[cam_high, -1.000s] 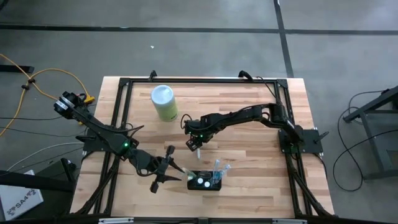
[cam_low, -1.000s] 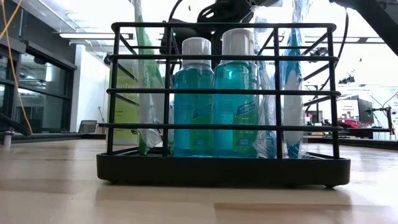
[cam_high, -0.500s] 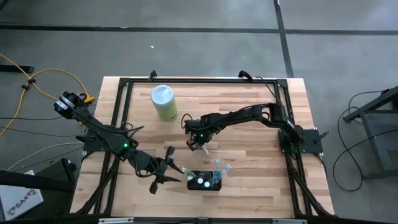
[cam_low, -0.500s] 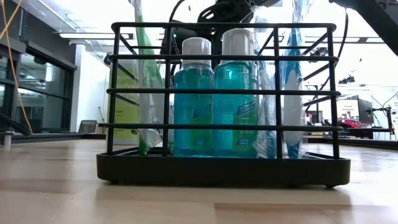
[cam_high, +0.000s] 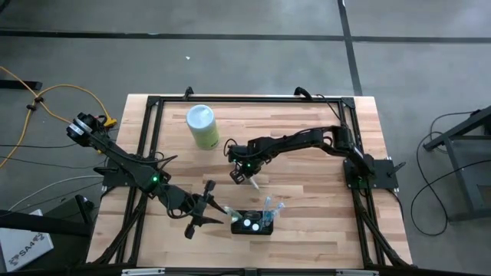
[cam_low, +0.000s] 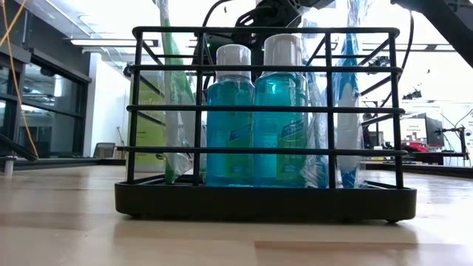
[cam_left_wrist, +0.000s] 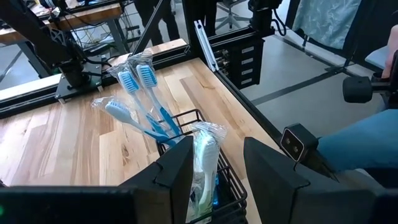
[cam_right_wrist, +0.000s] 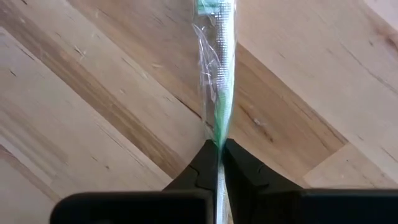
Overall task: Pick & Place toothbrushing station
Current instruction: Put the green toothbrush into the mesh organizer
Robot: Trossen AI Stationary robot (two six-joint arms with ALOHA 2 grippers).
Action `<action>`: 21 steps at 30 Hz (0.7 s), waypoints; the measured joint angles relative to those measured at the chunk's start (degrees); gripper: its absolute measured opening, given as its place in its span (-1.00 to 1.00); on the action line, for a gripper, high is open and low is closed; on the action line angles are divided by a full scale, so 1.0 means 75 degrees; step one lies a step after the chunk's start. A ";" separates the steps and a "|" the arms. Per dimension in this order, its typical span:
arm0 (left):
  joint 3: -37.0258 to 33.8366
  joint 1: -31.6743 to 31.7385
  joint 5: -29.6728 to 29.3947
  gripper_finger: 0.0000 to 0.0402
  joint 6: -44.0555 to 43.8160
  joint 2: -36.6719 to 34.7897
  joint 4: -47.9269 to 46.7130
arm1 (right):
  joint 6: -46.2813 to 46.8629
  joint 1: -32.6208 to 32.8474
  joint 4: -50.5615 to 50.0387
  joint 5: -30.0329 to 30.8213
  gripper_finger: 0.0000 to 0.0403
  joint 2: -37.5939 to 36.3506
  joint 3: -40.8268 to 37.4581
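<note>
The toothbrushing station [cam_low: 264,118] is a black wire-frame caddy on a solid dark base, standing upright near the front edge of the wooden table [cam_high: 307,130]. Through its horizontal bars the low view shows two blue mouthwash bottles [cam_low: 255,111] with pale caps side by side, flanked by toothbrushes sealed in clear wrappers: green at one end, blue at the other. The left gripper [cam_left_wrist: 214,171] sits just beside the station's left end, its fingers standing apart on either side of a wrapped toothbrush [cam_left_wrist: 204,158] that rises from the rack, while three blue wrapped brushes [cam_left_wrist: 140,102] lean out farther along. The right gripper [cam_right_wrist: 219,152] hangs over the middle of the table, well apart from the station, pinched tight on a green wrapped toothbrush [cam_right_wrist: 219,74]. A pale green cylinder [cam_high: 202,125] stands toward the table's back left.
</note>
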 joint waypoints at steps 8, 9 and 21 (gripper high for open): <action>0.0000 0.0000 0.0003 -0.32 0.0036 0.0000 0.0487 | -0.0205 -0.0032 -0.0080 0.0232 -0.98 -0.0461 -0.0003; 0.0000 0.0000 0.0003 -0.32 0.0159 0.0000 0.0591 | -0.0219 -0.0035 -0.0131 0.0303 -0.98 -0.0562 -0.0003; 0.0000 0.0178 0.0009 -0.32 0.0501 0.0000 0.0702 | -0.0679 0.0081 -0.0631 0.2064 -0.98 -0.1966 -0.0009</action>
